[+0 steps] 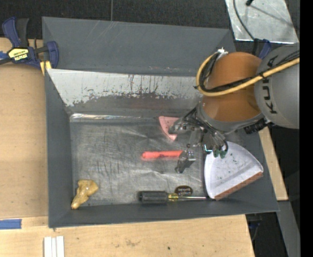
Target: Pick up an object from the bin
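Grey bin (60,159), scuffed metal floor, a few loose things lying well apart. Low over the right half: fingers (184,165), spread by the look of it and pinching nothing, though hard to read against the dark wrist parts.

Risks from here, as a judgement:
- Could catch only the very end of the red stick-like tool (161,155) and flick it out sideways on closing, it being long, thin and flat on smooth metal.
- Could shove it along the floor rather than trap it, if brought down off-centre.
- Could scrape the floor on going too deep, with so flat a thing offering little to get under.
- Could snag the white wedge with the brown edge (231,173), just to the right of the fingers.
- Could nudge the pink piece (168,126), just beyond the fingers toward the back wall.

Red tool: stretches away leftward from the fingers, near end reaching in at or between the tips, the rest clear to the left. Cannot tell whether touching.

Black-handled screwdriver (167,197): on the front-wall side of the fingers, apart from them, with a small dark round thing (184,190) just beside its shaft. Yellow lump (84,193): far off to the left, in the front corner.
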`<action>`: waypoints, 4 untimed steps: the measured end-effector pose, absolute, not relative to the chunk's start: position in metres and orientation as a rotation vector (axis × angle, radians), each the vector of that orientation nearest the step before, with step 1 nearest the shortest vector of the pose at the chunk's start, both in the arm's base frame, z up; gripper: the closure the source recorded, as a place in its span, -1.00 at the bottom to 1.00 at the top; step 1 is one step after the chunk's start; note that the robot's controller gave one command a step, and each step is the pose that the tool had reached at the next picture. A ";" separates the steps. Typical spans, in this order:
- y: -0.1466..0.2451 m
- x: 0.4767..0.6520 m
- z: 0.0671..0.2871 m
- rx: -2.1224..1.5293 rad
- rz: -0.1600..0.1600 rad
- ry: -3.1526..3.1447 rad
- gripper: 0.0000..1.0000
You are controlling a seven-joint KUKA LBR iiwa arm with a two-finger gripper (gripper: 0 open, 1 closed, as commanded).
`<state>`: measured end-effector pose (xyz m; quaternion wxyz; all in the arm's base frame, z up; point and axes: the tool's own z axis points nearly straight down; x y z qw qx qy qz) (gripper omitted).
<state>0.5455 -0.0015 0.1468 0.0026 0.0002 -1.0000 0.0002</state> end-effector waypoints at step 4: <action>0.002 0.570 0.197 0.155 0.001 -3.141 1.00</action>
